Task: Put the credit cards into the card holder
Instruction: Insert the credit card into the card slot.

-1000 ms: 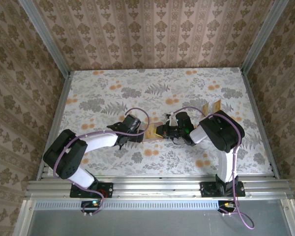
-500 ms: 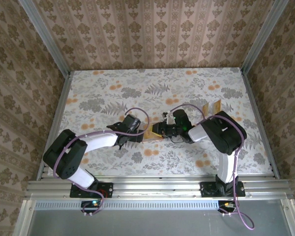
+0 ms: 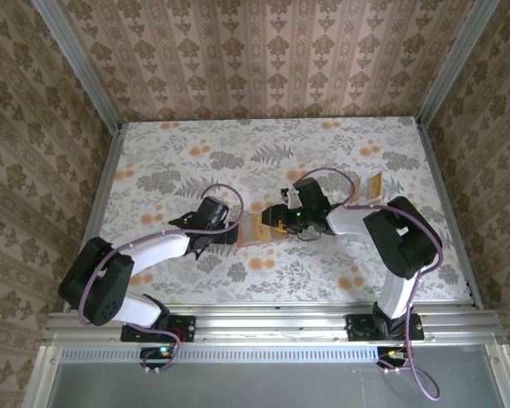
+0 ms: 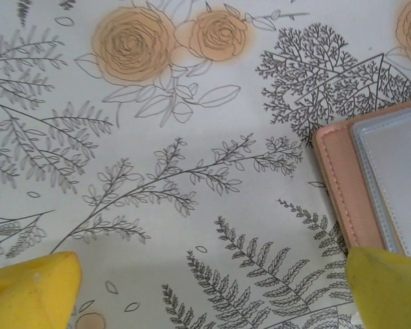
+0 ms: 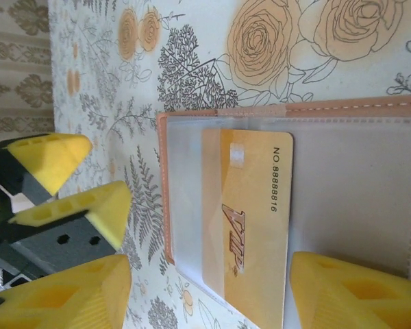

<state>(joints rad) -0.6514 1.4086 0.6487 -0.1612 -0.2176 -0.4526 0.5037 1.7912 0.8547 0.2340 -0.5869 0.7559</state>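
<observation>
I'm seeing card holder [image 5: 356,171] lying open on counter [image 4: 157,103], credit card [image 5: 250,219] sitting in clear pocket, long axis paralleling holder's end edge, right claw [image 5: 205,274] hovering released, left claw [image 4: 212,281] gaping empty

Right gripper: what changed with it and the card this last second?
The right gripper opened, letting go of the credit card, which lies in the clear pocket of the card holder. The left gripper drew back leftward, still open. Holder and spare cards stayed put.
</observation>
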